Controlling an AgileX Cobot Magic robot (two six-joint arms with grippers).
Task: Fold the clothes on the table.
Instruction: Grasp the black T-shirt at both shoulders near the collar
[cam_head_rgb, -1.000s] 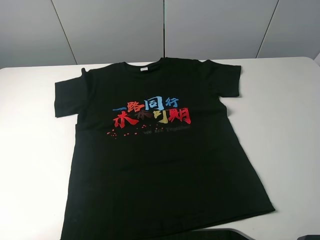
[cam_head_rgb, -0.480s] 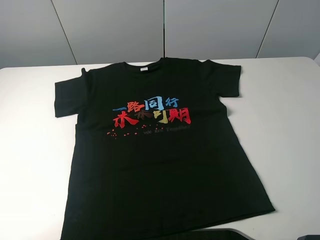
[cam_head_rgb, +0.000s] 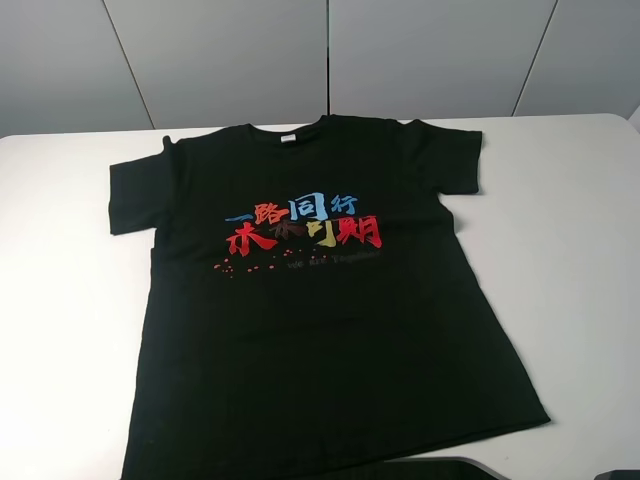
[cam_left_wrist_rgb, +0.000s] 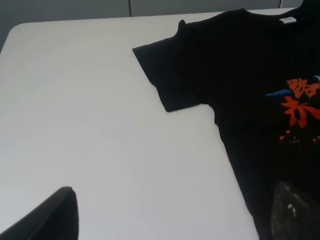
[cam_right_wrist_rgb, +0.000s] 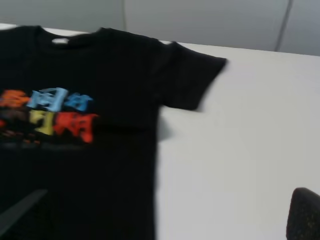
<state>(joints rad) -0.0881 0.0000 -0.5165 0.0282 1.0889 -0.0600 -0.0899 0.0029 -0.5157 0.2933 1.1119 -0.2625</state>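
The black T-shirt lies flat, face up, on the white table, collar at the far side. Red, blue and yellow characters cross its chest and a small white label sits at the neck. My left gripper hangs above the table at the near side, well short of the shirt's left sleeve, with its jaws wide apart and nothing between them. My right gripper hangs near the shirt's right side, below the right sleeve, also wide apart and empty. Neither touches the shirt.
Grey wall panels stand behind the table's far edge. Dark parts of my arms show at the near edge of the high view, one over the shirt's hem. Bare white tabletop flanks the shirt on both sides.
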